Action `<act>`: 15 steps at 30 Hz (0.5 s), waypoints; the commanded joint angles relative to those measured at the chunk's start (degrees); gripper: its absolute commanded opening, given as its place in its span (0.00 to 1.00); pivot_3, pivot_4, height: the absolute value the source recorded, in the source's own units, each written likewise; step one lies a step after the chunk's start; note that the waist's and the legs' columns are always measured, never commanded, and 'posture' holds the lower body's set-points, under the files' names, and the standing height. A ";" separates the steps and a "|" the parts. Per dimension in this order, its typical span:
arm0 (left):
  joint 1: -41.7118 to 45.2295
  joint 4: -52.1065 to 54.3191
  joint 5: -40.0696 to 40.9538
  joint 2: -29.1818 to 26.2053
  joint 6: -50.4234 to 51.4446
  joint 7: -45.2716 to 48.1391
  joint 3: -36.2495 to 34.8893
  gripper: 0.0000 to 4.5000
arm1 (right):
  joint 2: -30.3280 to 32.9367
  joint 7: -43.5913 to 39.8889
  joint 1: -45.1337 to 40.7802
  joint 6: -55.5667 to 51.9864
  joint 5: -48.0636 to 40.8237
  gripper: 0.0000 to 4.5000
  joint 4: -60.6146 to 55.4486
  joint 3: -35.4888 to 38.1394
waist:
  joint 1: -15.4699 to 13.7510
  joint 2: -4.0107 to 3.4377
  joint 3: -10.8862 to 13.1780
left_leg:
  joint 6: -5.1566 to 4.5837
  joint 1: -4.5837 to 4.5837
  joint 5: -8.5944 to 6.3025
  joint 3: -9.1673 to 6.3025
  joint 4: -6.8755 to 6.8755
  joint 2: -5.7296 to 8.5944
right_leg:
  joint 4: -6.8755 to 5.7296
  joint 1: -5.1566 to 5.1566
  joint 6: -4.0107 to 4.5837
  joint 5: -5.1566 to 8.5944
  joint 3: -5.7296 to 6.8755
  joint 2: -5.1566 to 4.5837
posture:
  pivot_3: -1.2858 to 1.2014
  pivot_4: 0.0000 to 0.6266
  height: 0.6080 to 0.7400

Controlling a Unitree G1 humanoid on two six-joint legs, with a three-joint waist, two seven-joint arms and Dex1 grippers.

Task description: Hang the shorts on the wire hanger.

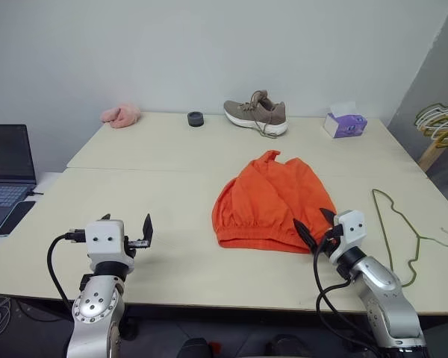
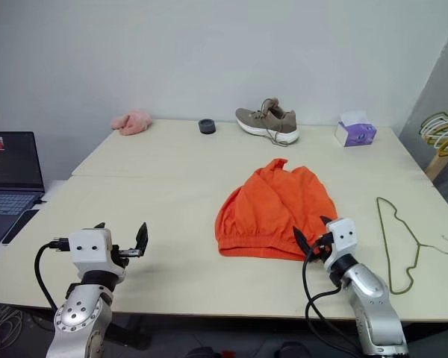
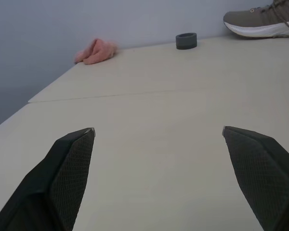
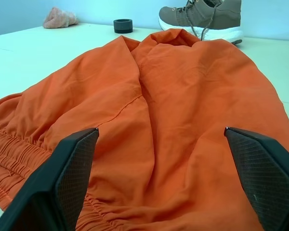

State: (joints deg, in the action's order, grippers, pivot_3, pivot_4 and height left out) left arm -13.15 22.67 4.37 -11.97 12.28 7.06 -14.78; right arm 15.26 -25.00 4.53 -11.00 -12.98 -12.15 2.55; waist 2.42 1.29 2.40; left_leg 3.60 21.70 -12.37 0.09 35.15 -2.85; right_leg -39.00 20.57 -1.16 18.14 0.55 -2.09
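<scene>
So far you have nothing hung: the shorts lie crumpled flat on the bench, waistband toward you, right in front of the right fingers, which stand wide apart and hold nothing, tips at the waistband's edge. The hanger lies flat just outside that gripper, apart from the shorts, untouched. Your left fingers are spread wide too, empty, well away from both over bare bench. Grasping, lifting and threading the shorts onto the wire are all left to do.
</scene>
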 commanded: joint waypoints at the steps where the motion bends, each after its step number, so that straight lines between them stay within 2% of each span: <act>1: 1.35 2.42 0.03 -0.90 -0.41 0.38 0.20 1.00 | 0.00 -0.21 -0.37 0.35 -0.99 0.99 -2.43 0.07 | 0.00 0.04 -0.03 | 0.00 0.00 0.00 0.10 0.00 -0.02 | -0.01 0.05 -0.01 -0.02 -0.09 0.03 | 0.48 0.00 1.00; 2: 1.49 2.23 0.08 -0.99 -0.47 0.43 0.19 1.00 | -0.01 -0.16 -0.37 0.40 -0.94 0.99 -2.41 0.04 | 0.00 0.04 -0.03 | 0.00 0.03 0.00 0.22 -0.01 -0.05 | -0.02 0.41 -0.02 -0.06 -0.16 0.07 | 0.48 0.00 1.00; 3: 1.60 2.01 0.14 -1.10 -0.59 0.54 0.19 1.00 | -0.01 -0.10 -0.34 0.46 -0.89 0.99 -2.38 0.02 | 0.09 0.05 -0.04 | 0.00 0.09 0.00 0.20 -0.01 -0.03 | -0.02 0.17 -0.03 -0.08 -0.15 0.07 | 0.48 0.00 1.00; 10: 3.06 0.61 0.43 -1.55 -1.01 1.73 0.86 1.00 | 0.24 0.21 0.64 0.51 -0.87 0.99 -3.14 0.36 | 0.78 0.10 -0.08 | 0.00 0.09 0.00 0.17 0.00 -0.03 | 0.00 0.22 -0.05 -0.09 -0.13 0.08 | 0.47 0.00 1.00; 12: 3.44 0.43 0.36 -1.55 -0.88 1.75 1.08 1.00 | 0.24 0.30 0.95 0.57 -0.81 0.99 -3.42 0.34 | 0.78 0.13 -0.12 | 0.00 0.09 -0.01 0.50 0.00 -0.18 | -0.06 0.60 -0.05 -0.14 -0.50 0.23 | 0.47 0.00 1.00; 13: 3.66 0.38 0.34 -1.56 -0.75 1.75 1.22 1.00 | 0.26 0.40 1.12 0.60 -0.70 0.99 -3.61 0.33 | 0.89 0.13 -0.12 | 0.04 0.12 -0.04 0.78 -0.01 -0.36 | -0.05 0.51 -0.03 -0.26 -0.95 0.43 | 0.46 0.00 1.00; 15: 3.89 0.35 0.31 -1.55 -0.60 1.76 1.40 1.00 | 0.30 0.51 1.34 0.60 -0.59 0.99 -3.88 0.34 | 1.29 0.18 -0.16 | 0.05 0.13 -0.04 0.80 -0.01 -0.43 | -0.03 0.55 -0.04 -0.32 -1.08 0.55 | 0.46 0.00 1.00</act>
State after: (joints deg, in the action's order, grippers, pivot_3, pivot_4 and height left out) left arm -10.39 22.23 4.67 -12.97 12.19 8.53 -13.79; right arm 15.26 -24.79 6.12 -11.00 -12.95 -12.98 2.19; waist 3.72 1.47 2.23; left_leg 3.67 21.82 -12.43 0.94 35.15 -3.35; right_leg -39.02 21.11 -1.19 17.80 -0.62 -1.44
